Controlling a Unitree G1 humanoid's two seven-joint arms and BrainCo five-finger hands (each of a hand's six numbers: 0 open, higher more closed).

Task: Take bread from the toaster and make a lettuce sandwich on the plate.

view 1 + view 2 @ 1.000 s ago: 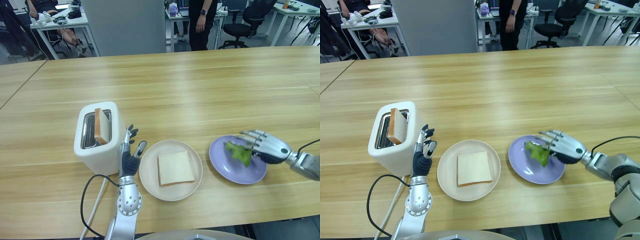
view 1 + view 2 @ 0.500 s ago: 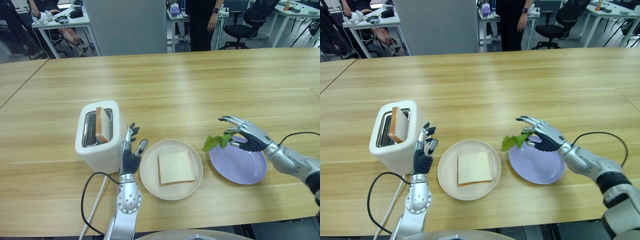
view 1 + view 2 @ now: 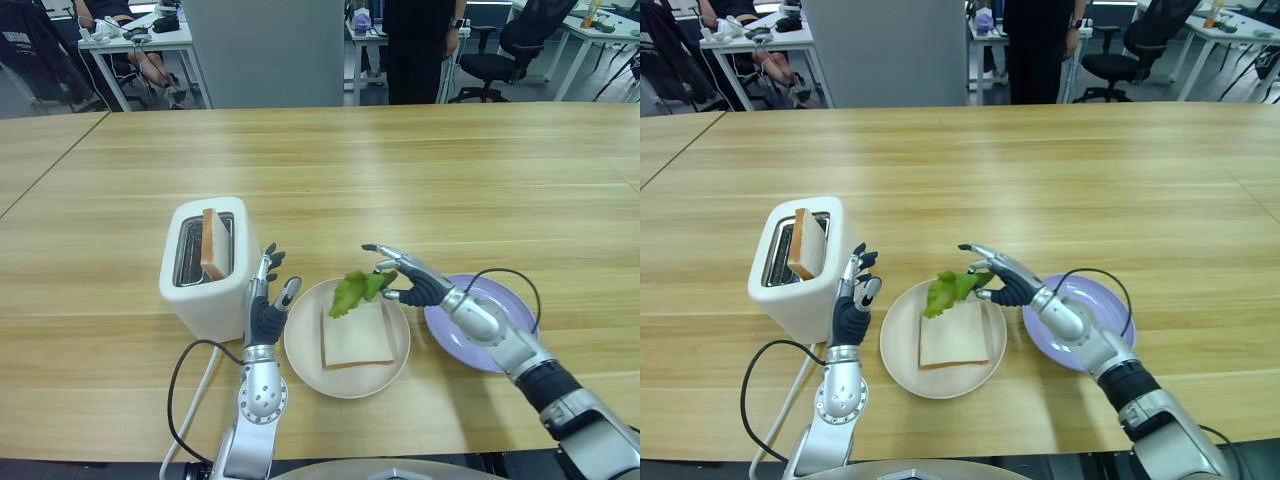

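Left eye view: pinching lettuce in the right hand, over the bread slice on the cream plate by the table's front edge. Right eye view: holding the left hand upright, fingers spread, empty, beside the toaster, second slice in its slot

Wooden table: toaster, cream plate, purple plate.
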